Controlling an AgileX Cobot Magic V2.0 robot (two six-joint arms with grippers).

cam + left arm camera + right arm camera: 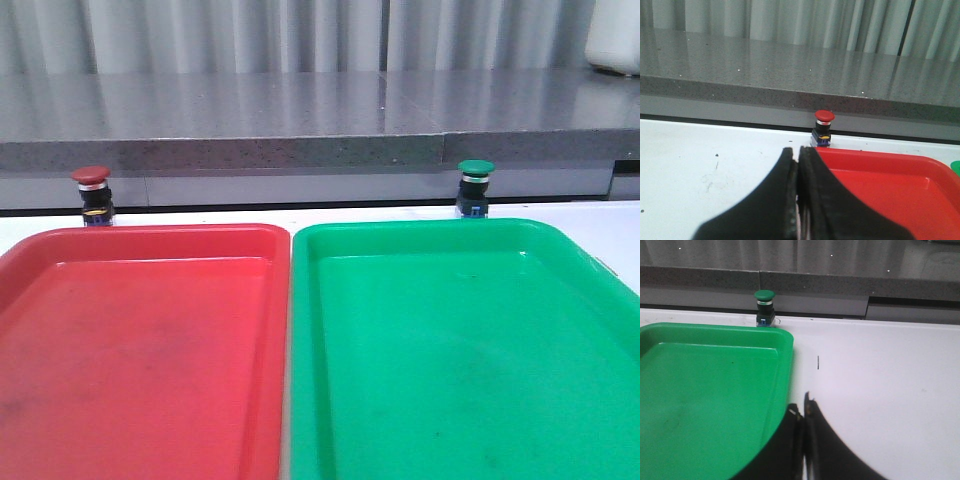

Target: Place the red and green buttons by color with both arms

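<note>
Front view: two big trays fill the near table, the red tray (140, 350) on my left and the green tray (460, 350) on my right, rims just beside each other at the centre. Both are bare inside. I judge they sit this way so each arm serves the tray on its own side without crossing over.

The red button (92, 196) stands upright on the white table (610, 225) just behind the far rim of the red tray, near its left corner. The green button (474, 189) stands upright just behind the far rim of the green tray. Each one is already lined up with its matching colour, so I read the task as not yet begun: neither button is in a tray.

Neither arm shows in the front view. In the left wrist view, the left gripper (796, 165) has its fingers pressed together, gripping nothing, pointed toward the red button. In the right wrist view, the right gripper (802, 417) is likewise closed and empty, hovering by the green tray's near corner, well apart from the green button. Both must open before any pick.
</note>
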